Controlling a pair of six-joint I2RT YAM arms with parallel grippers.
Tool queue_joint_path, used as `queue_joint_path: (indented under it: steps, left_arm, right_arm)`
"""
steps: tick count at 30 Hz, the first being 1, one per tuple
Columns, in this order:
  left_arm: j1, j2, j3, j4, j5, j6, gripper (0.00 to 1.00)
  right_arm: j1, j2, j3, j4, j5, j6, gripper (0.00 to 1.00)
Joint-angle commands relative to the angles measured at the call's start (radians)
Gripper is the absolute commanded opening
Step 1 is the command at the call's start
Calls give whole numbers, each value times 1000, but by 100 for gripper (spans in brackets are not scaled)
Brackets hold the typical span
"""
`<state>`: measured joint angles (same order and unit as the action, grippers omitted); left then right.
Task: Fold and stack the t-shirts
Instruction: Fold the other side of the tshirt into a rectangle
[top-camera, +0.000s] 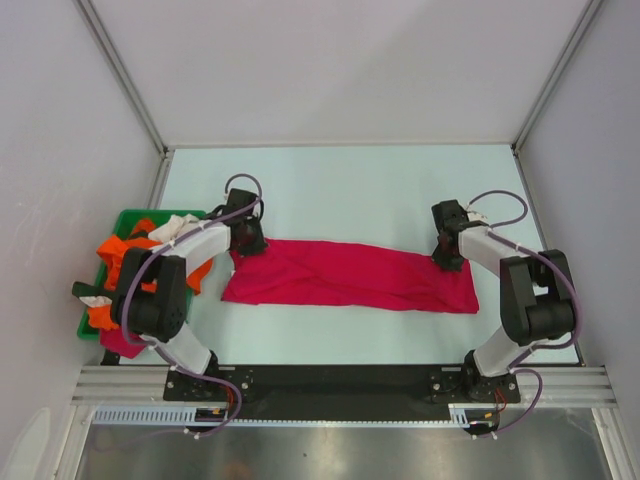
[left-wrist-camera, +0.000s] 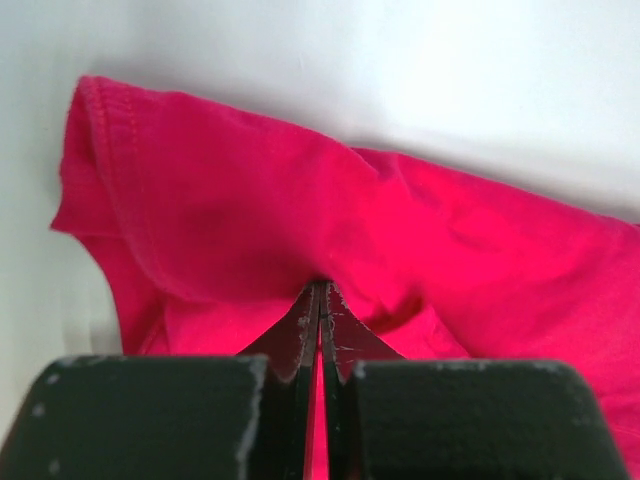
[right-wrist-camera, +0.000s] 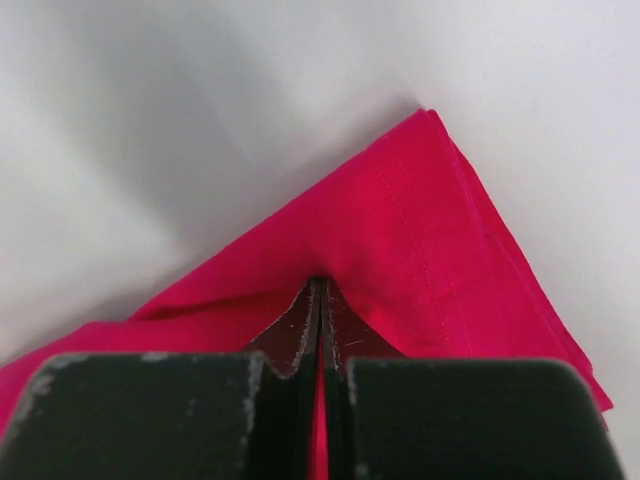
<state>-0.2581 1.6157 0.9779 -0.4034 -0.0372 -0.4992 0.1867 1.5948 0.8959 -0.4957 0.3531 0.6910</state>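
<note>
A crimson-pink t-shirt (top-camera: 345, 273) lies folded into a long band across the middle of the table. My left gripper (top-camera: 246, 243) is shut on the band's far left corner, and cloth (left-wrist-camera: 250, 220) bunches at its closed fingertips (left-wrist-camera: 322, 287). At the far right corner my right gripper (top-camera: 447, 252) is shut on the cloth; a hemmed corner (right-wrist-camera: 420, 210) sticks out past its fingertips (right-wrist-camera: 321, 283). Orange t-shirts (top-camera: 135, 258) are heaped in the green tray at the left.
The green plastic tray (top-camera: 127, 215) stands at the left table edge beside the left arm. White enclosure walls (top-camera: 60, 150) with metal posts close in the table. A black rail (top-camera: 330, 380) carries both arm bases along the near edge.
</note>
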Motion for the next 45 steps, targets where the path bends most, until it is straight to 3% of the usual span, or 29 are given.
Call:
queue_joint_path:
  steps: [1,20,36,39,41,44,45]
  left_arm:
    - [-7,55,65,-3,28,-22,4]
    - [-6,274,265,-75,69,-42,3]
    - [31,259,271,-84,39,-39,4]
    - [31,211,275,-74,5,-30,13]
    - [31,156,275,-57,2,-27,28]
    - [31,74,277,-49,-1,-25,40]
    - [30,58,277,-51,2,-22,43]
  right_arm:
    - [-23,51,52,-18,-2,36,0]
    - [-113,313,316,-95,-20,50,0]
    - [-124,439,511,-104,-19,-22,0]
    - [-113,380,497,-37,-22,-54,0]
    - [-86,300,486,-5,-10,-68,0]
    - [-52,212,509,22,-34,-93,16]
    - [-41,197,546,0,-39,-99,31]
